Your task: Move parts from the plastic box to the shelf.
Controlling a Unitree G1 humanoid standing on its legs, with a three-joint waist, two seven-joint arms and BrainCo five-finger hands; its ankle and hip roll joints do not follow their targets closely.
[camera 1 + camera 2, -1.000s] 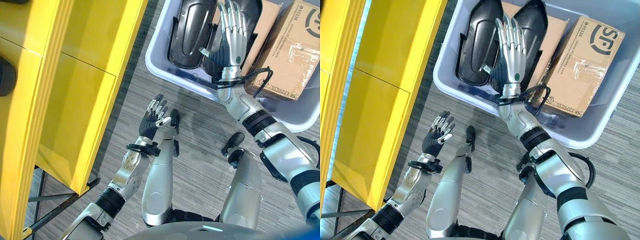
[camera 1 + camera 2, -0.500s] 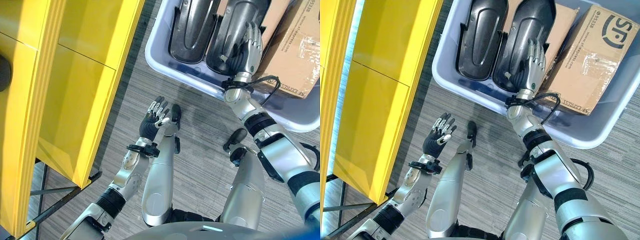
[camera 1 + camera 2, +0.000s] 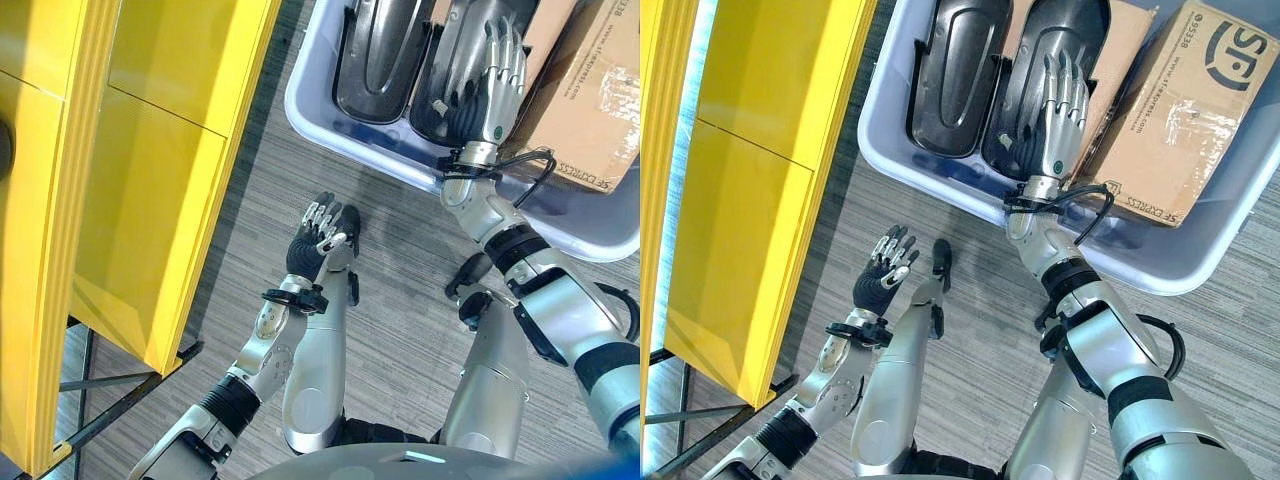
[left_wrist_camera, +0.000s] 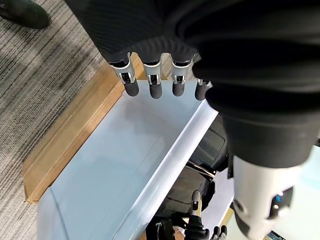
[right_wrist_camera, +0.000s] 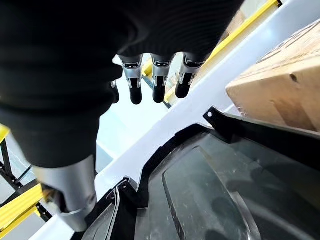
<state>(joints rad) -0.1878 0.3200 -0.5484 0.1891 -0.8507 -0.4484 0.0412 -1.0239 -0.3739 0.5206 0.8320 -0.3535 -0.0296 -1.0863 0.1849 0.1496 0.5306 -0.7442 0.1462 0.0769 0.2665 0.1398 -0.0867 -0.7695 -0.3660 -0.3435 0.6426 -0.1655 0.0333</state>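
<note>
Right hand (image 3: 1060, 100) reaching forward into the plastic box (image 3: 1200, 262), arm stretched out, back of the hand up, hovering over the right-hand one of two black parts (image 3: 1040, 75). Fingers (image 3: 1068, 70) straight and slightly spread, pointing toward the far end of that part, clamped on nothing; can't tell if the tips actually touch the shell. Compared with half a second ago: fingers were just as open, hand now lower and shifted a little sideways. Second black part (image 3: 952, 70) lying just beside, off the thumb side of those fingers. Cardboard boxes (image 3: 1185, 110) on the other side of the fingers, in the same plastic box.

Left hand (image 3: 315, 240) raised over the grey floor (image 3: 400, 250), palm-up-ish, fingers loosely apart and holding nothing, pretty much the same pose as before. Yellow shelf (image 3: 150, 150) off to the outer side of the left fingers, well apart from them.
</note>
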